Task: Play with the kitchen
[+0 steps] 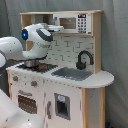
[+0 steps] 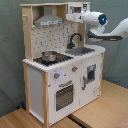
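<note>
White and light-wood, the kitchen is standing on wooden tabletops. The gripper is reaching up to the microwave on the upper shelf; whether its jaws are apart, I cannot tell. Judged step: working the microwave door, which is calling for fine alignment.

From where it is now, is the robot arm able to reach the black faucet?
Probably yes. The gripper is up by the microwave, and the faucet stands just below it over the sink, with nothing between them.
</note>
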You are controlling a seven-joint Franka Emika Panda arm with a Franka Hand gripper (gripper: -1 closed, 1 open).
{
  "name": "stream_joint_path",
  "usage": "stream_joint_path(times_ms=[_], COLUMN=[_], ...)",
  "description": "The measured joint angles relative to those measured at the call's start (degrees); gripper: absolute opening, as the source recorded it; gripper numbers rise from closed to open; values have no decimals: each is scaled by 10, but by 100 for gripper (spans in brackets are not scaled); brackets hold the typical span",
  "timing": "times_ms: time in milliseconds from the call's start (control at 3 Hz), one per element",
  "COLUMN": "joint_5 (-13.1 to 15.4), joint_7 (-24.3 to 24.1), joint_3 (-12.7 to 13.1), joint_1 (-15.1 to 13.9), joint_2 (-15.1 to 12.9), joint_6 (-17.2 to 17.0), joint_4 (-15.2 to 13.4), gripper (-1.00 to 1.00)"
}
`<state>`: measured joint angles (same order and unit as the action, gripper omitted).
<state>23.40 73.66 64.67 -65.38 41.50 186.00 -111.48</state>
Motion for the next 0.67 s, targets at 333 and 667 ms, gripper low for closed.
stream_joint_path(times_ms=[333, 667], joint_5=[0, 0], joint_7=[3, 15], joint_3=[-29, -53], joint_1=[37, 65], joint_2=[-1, -1], joint_6=[17, 51], joint_4=[-28, -55], gripper=[-100, -100])
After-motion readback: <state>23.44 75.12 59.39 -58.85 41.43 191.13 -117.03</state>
